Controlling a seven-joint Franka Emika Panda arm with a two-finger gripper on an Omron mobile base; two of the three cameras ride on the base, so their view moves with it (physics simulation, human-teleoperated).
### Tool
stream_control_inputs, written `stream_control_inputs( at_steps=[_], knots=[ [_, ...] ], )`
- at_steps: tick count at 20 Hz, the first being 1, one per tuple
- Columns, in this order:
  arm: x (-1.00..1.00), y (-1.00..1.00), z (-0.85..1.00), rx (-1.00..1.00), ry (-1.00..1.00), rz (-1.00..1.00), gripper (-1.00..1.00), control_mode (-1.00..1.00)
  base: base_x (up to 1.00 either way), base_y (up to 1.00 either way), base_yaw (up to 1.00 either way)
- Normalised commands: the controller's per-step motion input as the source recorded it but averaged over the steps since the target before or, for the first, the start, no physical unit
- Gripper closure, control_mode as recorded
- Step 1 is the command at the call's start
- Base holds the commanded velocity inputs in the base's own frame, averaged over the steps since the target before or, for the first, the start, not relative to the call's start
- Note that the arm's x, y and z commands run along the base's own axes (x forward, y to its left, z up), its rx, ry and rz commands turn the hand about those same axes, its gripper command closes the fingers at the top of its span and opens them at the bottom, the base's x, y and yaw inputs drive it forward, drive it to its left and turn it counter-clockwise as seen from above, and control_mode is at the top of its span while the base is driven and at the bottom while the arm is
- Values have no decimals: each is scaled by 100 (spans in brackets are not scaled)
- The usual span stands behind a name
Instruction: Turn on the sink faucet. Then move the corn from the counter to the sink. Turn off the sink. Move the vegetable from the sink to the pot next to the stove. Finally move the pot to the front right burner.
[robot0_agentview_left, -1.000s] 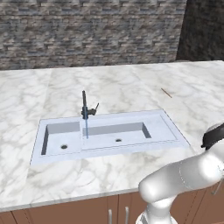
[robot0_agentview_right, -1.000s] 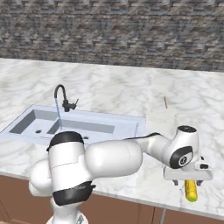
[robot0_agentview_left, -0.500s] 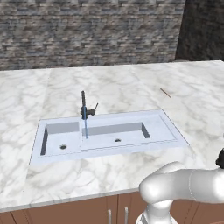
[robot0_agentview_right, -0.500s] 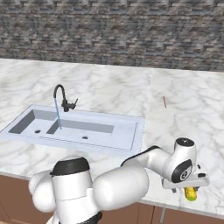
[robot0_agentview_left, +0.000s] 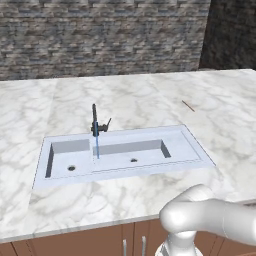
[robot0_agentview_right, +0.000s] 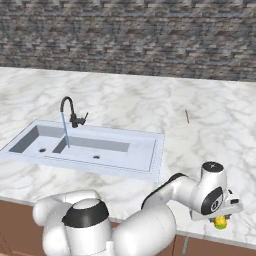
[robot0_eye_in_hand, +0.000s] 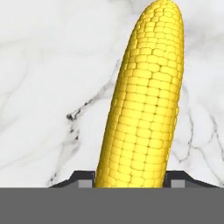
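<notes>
While a thin blue stream runs from the sink faucet (robot0_agentview_left: 95, 121) into the sink (robot0_agentview_left: 192, 145), the arm reaches low over the front right part of the desk (robot0_agentview_left: 140, 95), well apart from the basin. In the right base view the end effector (robot0_agentview_right: 220, 220) points down at the desk's front edge, and the corn (robot0_agentview_right: 220, 222) shows as a small yellow patch just beneath the white hand.

From the hand view the corn (robot0_eye_in_hand: 142, 100) lies flat on the white marble-look surface, its tapered tip pointing away from the camera and its thick end sitting between the two dark fingertips (robot0_eye_in_hand: 83, 177) at the bottom of the picture. The fingertips stand right at either flank of the cob (one on each side, with no marble visible between them and the kernels), yet the pictures do not let me tell whether they are already pressing on it or merely bracketing it.

The sink is a pale double basin, a small compartment on the left and a wide one on the right, each with a dark drain hole; the stream falls at the divider between them. A thin reddish-brown stick (robot0_agentview_right: 187, 116) lies on the desk beyond the sink's right end.
</notes>
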Motion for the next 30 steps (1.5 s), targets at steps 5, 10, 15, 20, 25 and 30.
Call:
stream_control_inputs(
  at_steps=[5, 10, 15, 20, 25, 30],
  knots=[
    [0, 54, 8, 1, 10, 0, 100, -100, 0, 0, 0],
    [1, 99, 24, 0, 5, 0, 100, -100, 0, 0, 0],
    [33, 100, 45, 1, 0, -3, 100, -100, 0, 0, 0],
    [57, 100, 48, 5, 0, -3, 100, -100, 0, 0, 0],
    [66, 99, 34, 7, 0, -1, 100, -100, 0, 0, 0],
    [84, 93, 13, 11, 1, 0, 100, -100, 0, 0, 0]
  ],
)
